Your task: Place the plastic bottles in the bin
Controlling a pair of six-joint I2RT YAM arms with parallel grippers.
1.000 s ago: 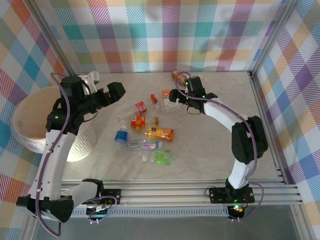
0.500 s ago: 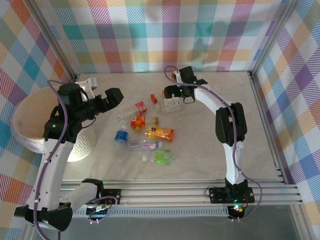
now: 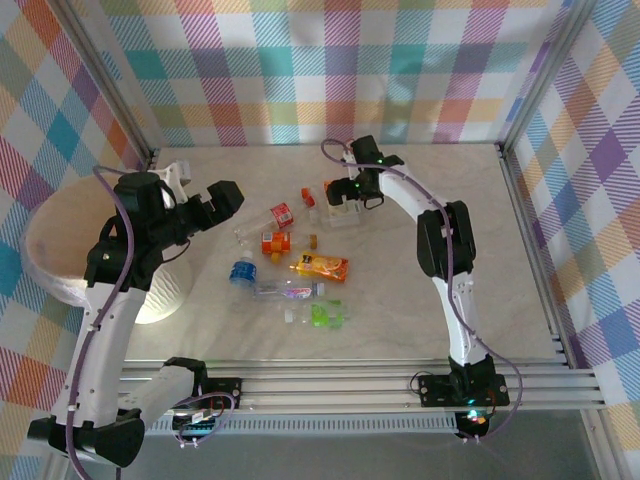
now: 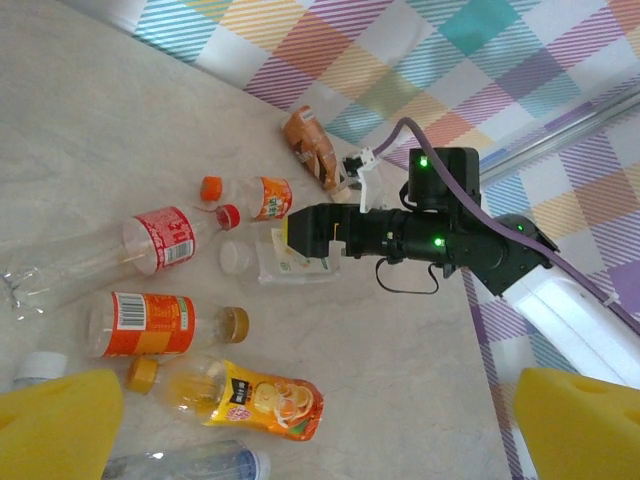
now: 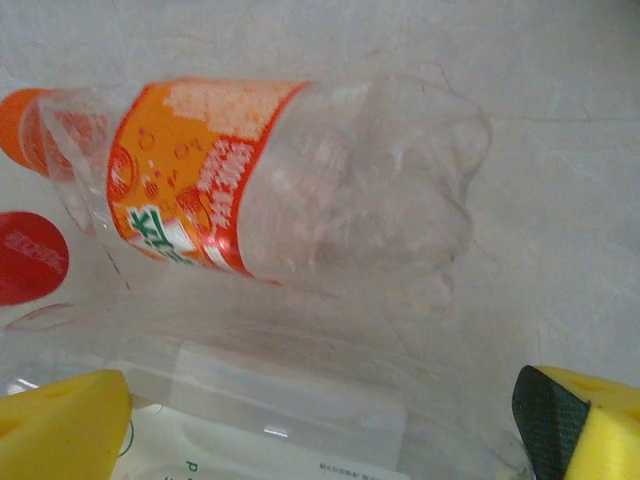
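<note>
Step in hand: pick-up approach. Right end effector, jaws wide and empty, hovers over orange-label bottle at 12 o'clock on tabletop. Left end effector, likewise open and empty, hangs at 10 o'clock, near bin at 9 o'clock. Other bottles lie mid-tabletop. Next move likely: descend, straddle the bottle's body, close.

About ten plastic bottles, one bin
</note>
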